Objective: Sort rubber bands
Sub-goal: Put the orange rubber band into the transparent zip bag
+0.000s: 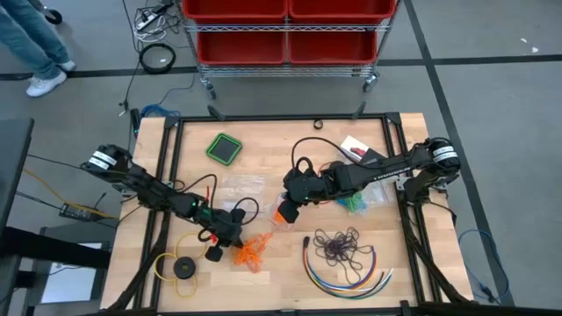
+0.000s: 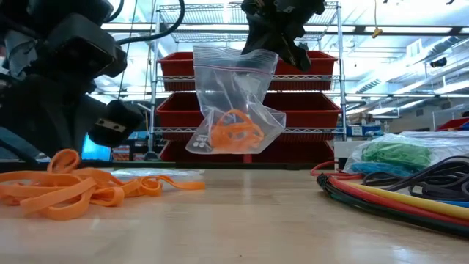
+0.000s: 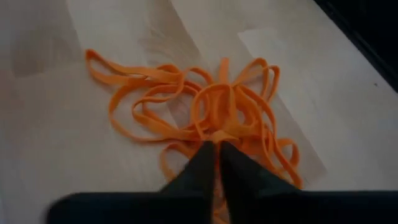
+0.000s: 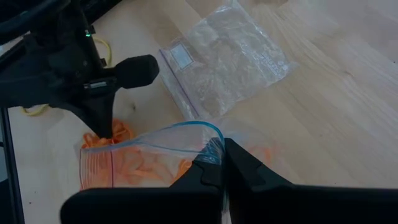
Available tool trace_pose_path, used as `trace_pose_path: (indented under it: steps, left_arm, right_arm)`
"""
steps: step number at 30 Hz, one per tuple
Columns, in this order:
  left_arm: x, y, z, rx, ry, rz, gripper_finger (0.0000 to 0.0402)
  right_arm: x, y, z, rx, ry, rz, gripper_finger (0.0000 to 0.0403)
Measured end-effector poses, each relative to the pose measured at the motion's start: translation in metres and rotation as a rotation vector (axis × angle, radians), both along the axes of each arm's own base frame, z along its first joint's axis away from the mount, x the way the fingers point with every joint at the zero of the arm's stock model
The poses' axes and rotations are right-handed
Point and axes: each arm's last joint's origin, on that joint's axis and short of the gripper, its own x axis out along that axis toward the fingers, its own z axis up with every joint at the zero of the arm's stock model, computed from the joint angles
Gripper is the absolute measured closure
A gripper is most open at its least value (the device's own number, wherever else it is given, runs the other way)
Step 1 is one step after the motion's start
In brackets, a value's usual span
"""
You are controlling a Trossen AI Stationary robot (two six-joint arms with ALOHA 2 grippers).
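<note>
A loose pile of orange rubber bands (image 3: 186, 112) lies on the table's near left (image 1: 250, 253). My left gripper (image 3: 216, 148) is down at that pile, shut on some strands. My right gripper (image 4: 217, 163) is raised over the table's middle, shut on a clear zip bag (image 2: 234, 103) that holds more orange bands (image 2: 233, 132). In the low view the bag hangs well clear of the table. Dark purple bands (image 1: 341, 246) lie at the near right. Green bands (image 1: 356, 204) sit in another clear bag. My left gripper pinches a few orange strands (image 3: 219, 134) between its two fingertips, at the pile's left side. The fingers slant down onto the pile from the table's left. The pile still lies on the table. My right gripper pinches the zip bag's top edge (image 4: 213, 147) at one corner of its mouth, the fingers slanting down from the right. The mouth gapes open beside the fingers. The bag hangs below them, clear of the table, with the bands in its bottom.
An empty clear bag (image 1: 239, 186) lies flat at mid table. Coloured cables (image 1: 347, 274) curve along the near right edge. A yellow ring with a black disc (image 1: 180, 266) lies near left, a green square (image 1: 225, 147) at the far side. Red bins (image 1: 285, 26) stand beyond the table.
</note>
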Motion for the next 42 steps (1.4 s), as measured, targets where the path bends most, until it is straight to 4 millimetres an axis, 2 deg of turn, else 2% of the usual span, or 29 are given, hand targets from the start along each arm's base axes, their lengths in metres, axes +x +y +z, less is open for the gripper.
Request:
trace_pose_path:
  steps: [2, 8, 12, 18, 24, 27, 30, 33, 37, 42]
  left_arm:
    - [0.000, 0.000, 0.000, -0.011, 0.003, -0.017, 0.0392]
    - [-0.001, 0.000, 0.003, 0.002, -0.009, -0.038, 0.0398]
    - [-0.004, 0.003, 0.013, 0.075, -0.033, -0.019, 0.0399]
    - [-0.001, 0.008, 0.055, 0.247, -0.060, 0.006, 0.0400]
    - [0.003, 0.012, 0.109, 0.359, -0.185, 0.058, 0.0401]
    - [0.005, 0.011, 0.132, 0.363, -0.270, 0.056, 0.0401]
    - [0.007, 0.011, 0.147, 0.348, -0.304, 0.055, 0.0401]
    - [0.004, 0.013, 0.138, 0.336, -0.173, 0.062, 0.0395]
    - [0.000, 0.016, 0.108, 0.331, -0.006, 0.108, 0.0358]
    - [-0.001, 0.020, 0.067, 0.208, 0.036, 0.149, 0.0297]
  right_arm:
    - [0.000, 0.000, 0.000, 0.000, 0.000, 0.000, 0.0403]
    - [0.000, 0.000, 0.000, 0.000, 0.000, 0.000, 0.0403]
    - [0.000, 0.000, 0.000, 0.000, 0.001, 0.001, 0.0403]
    - [0.000, 0.000, 0.000, 0.000, 0.001, 0.002, 0.0403]
    - [0.000, 0.000, 0.000, 0.001, -0.001, 0.002, 0.0403]
    - [0.000, 0.000, 0.000, 0.001, -0.002, 0.002, 0.0403]
    - [0.000, 0.000, 0.000, 0.001, 0.001, 0.003, 0.0403]
    - [0.000, 0.000, 0.000, 0.000, 0.001, 0.003, 0.0403]
    - [0.000, 0.000, 0.000, -0.004, -0.001, 0.009, 0.0403]
    - [0.001, 0.000, 0.000, -0.004, -0.007, 0.008, 0.0403]
